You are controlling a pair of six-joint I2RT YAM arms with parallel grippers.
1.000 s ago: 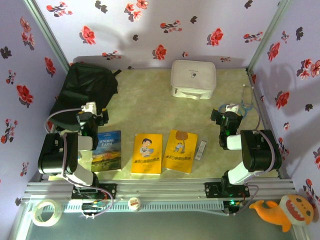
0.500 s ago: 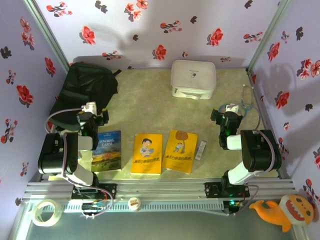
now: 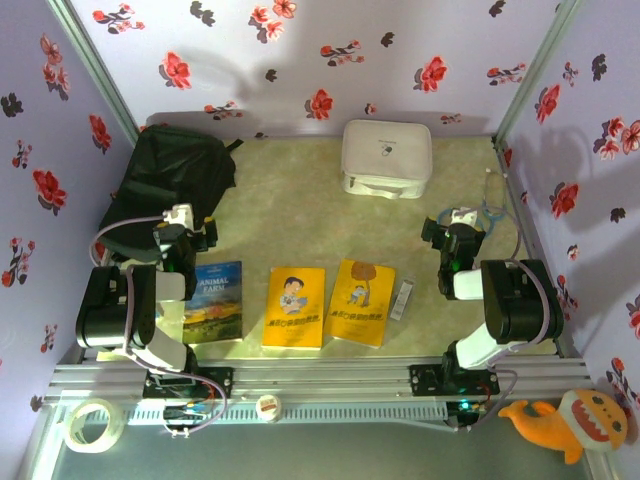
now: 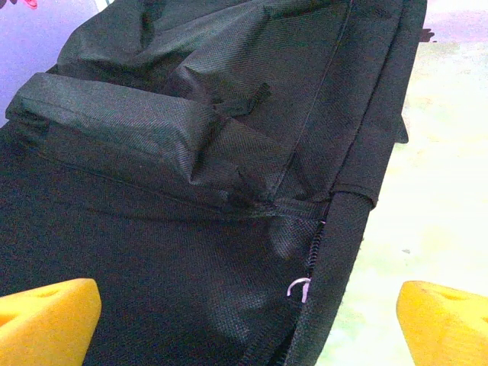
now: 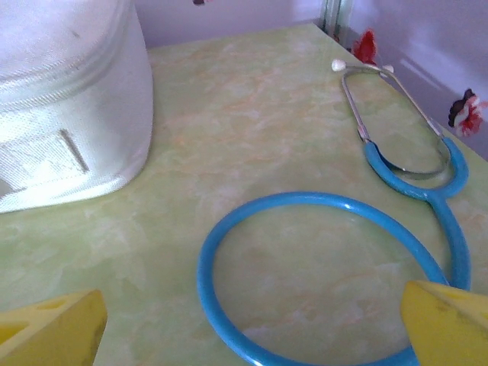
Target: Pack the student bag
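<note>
The words "ANIMAL FARM" can be read on the cover of the blue book (image 3: 214, 301) lying on the tabletop. Titles are printed on the two yellow books (image 3: 294, 307) (image 3: 361, 302) and a small mark on the white case (image 3: 387, 157), but they cannot be made out.

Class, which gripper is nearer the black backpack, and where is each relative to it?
Left. The left gripper hovers open at the near edge of the student bag; the right gripper sits far across the table, over the blue stethoscope.
</note>
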